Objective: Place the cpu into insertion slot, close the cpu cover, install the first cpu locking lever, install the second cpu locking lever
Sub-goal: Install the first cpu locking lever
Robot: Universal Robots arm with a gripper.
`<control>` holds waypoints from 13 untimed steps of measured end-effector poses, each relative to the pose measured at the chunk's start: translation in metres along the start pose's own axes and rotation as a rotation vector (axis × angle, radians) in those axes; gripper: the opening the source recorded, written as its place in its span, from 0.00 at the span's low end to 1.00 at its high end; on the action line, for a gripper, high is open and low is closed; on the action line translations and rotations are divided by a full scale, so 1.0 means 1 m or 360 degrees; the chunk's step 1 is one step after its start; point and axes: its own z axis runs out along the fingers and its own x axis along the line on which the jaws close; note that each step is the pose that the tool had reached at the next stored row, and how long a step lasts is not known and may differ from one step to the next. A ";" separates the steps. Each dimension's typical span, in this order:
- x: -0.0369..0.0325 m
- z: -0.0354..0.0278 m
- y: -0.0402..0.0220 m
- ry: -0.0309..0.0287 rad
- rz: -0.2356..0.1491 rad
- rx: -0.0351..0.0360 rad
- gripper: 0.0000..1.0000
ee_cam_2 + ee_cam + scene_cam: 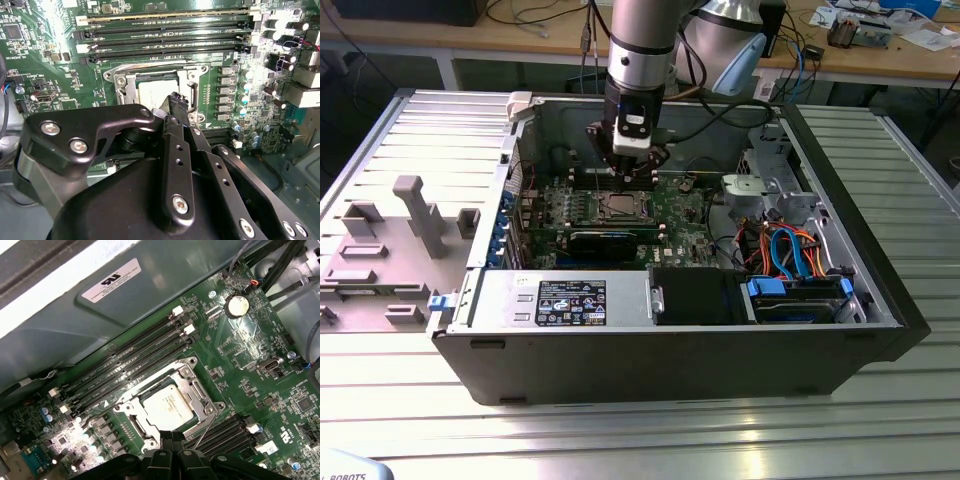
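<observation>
**Gripper poised at the socket's edge**

The gripper (172,440) has its black fingers (176,102) pressed together, holding nothing, their tips just at the edge of the insertion slot (167,407). The cpu (166,406) sits seated in that slot, its silvery top showing through the window of the cpu cover (197,387), which lies flat over it. Around the socket spreads the green motherboard (250,345), with long black memory slots (127,360) alongside, all inside the open computer case (840,340) on the ribbed metal table (650,440).
</observation>
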 end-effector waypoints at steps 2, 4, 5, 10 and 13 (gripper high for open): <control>0.0000 0.0000 0.0000 -0.00009 -0.0011 0.0000 0.11; 0.0000 0.0000 0.0000 -0.00015 -0.0021 0.0001 0.11; 0.0000 0.0000 0.0000 -0.00018 -0.0024 0.0001 0.11; 0.0000 0.0000 0.0000 -0.00036 -0.0047 0.0002 0.11; 0.0000 0.0000 0.0000 -0.00044 -0.0059 0.0003 0.11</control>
